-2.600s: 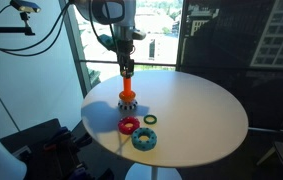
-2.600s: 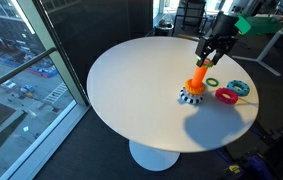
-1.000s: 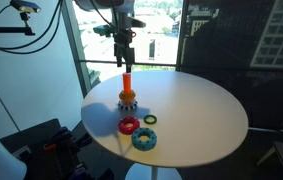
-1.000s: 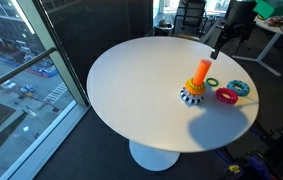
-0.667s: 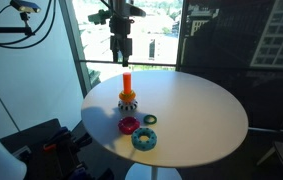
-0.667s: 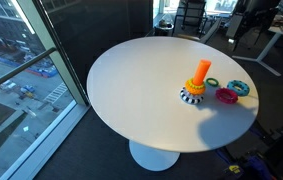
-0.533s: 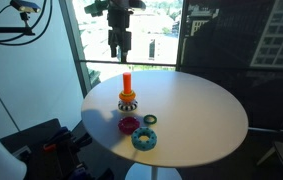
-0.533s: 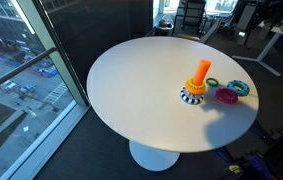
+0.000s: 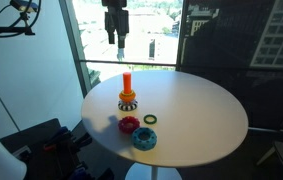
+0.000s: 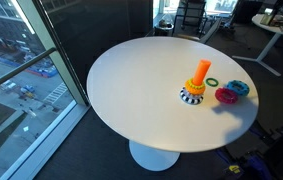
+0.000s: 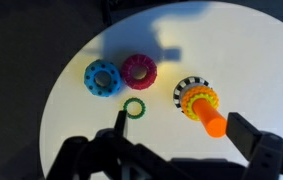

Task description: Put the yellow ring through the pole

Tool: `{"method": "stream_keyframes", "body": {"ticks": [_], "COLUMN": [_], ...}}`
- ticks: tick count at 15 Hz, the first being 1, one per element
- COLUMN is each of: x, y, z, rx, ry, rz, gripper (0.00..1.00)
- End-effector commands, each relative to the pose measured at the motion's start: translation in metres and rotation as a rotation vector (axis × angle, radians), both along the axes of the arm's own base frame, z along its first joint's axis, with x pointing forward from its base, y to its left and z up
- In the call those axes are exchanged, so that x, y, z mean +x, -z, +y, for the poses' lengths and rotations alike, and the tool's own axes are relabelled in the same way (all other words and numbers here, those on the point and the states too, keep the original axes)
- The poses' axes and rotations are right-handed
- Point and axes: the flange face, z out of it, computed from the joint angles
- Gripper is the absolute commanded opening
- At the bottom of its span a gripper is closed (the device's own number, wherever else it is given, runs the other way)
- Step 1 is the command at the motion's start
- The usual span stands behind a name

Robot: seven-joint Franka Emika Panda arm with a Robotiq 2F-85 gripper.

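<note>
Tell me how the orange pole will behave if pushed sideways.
The pole stands upright on a wider toothed base, so a low push would probably slide it; a push near its top might tip it. It looks like rigid plastic, likely light. The yellow ring around it would probably ride along.

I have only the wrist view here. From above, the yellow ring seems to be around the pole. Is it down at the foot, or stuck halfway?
Observer: Seen from the side in an exterior view, the yellow ring sits low at the foot of the pole, with most of the pole standing free above it.
Operator: And how high is the gripper?
Observer: The gripper hangs well above the pole's top, near the upper edge of that view, jaws pointing down.
</note>
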Motion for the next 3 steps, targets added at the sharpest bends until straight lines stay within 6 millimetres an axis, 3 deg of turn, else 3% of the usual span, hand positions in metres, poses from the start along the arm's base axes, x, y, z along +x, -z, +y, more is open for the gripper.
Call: {"method": "stream_keyframes", "body": {"ticks": [1, 3], "x": [0.0002, 0.0008], "y": [0.0001, 0.0025], "z": [0.0001, 0.0003], "rx": [0.000, 0.000], "ry": [-0.001, -0.001], "rz": [0.002, 0.008], "gripper": [1.00, 1.00]}}
